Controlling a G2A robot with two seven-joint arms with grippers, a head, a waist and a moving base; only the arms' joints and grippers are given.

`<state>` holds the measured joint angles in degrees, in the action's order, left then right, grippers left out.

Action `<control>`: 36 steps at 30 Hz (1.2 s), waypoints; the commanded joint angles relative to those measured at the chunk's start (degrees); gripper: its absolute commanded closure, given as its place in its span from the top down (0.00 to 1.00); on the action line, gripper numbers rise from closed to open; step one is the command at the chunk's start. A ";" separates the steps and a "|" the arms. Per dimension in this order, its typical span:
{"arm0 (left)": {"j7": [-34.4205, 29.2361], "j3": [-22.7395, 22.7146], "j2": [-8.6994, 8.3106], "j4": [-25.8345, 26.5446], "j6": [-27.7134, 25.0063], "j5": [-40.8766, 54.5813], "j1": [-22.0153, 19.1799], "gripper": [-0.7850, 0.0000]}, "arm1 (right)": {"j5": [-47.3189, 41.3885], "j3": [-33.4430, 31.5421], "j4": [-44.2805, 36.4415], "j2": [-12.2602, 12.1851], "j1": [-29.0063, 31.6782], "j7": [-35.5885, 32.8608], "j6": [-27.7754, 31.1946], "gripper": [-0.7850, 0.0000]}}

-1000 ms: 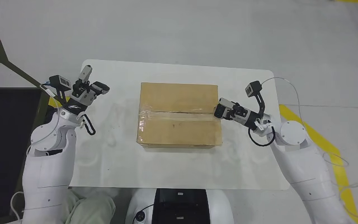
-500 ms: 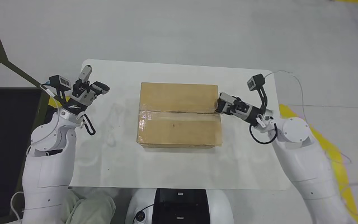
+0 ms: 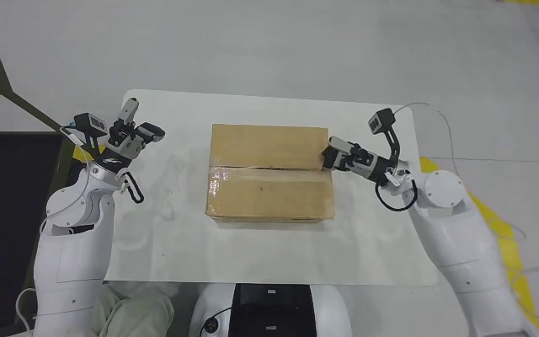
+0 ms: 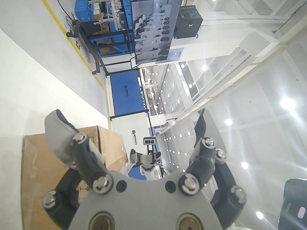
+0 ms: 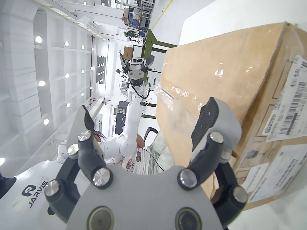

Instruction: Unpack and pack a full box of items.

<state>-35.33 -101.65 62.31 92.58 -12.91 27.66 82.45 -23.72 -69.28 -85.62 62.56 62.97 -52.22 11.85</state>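
A closed cardboard box [image 3: 268, 173] sits in the middle of the white tabletop [image 3: 168, 244]; its top flaps meet in a seam running left to right, sealed with clear tape [image 3: 253, 169]. In the right wrist view the box [image 5: 215, 60] shows white printed labels [image 5: 287, 106] on its right side wall.

The right tool [image 3: 327, 160] is at the right edge of the box, level with the end of the taped seam; its own wrist view shows the right tool [image 5: 147, 111] with its fingers spread wide and holding nothing; one ridged pad [image 5: 203, 123] lies in front of the box's top edge by the tape, and whether it touches the cardboard cannot be told.

The left tool [image 3: 139, 120] is over the far left part of the tabletop, well apart from the box; in its own wrist view the left tool [image 4: 130, 130] is also spread open and empty, with the box [image 4: 48, 159] seen beyond one finger [image 4: 60, 132].
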 commanded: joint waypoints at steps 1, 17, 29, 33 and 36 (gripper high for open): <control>0.00 0.00 0.00 0.00 0.00 0.00 0.00 1.00 | 0.56 -0.54 -0.71 -0.17 0.43 -0.18 -0.72 1.00; 0.00 0.00 0.00 0.00 0.00 0.00 0.00 1.00 | 2.17 -0.94 -2.64 -0.10 -0.33 0.81 1.29 1.00; 0.00 0.00 0.00 0.00 0.00 0.00 0.00 1.00 | 14.16 -3.04 -7.91 -1.41 1.39 0.35 -7.17 0.73; 0.00 0.00 0.00 0.00 0.00 0.00 0.00 1.00 | 17.22 -3.74 -10.05 -1.82 2.06 -0.12 -9.62 0.47; 0.00 0.00 0.00 0.00 0.00 0.00 0.00 1.00 | 19.92 -4.20 -11.55 -2.12 2.37 -0.27 -11.67 0.51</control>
<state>-35.33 -101.65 62.31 92.58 -12.91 27.66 82.45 -4.66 -73.34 -96.69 60.53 65.24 -52.43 0.92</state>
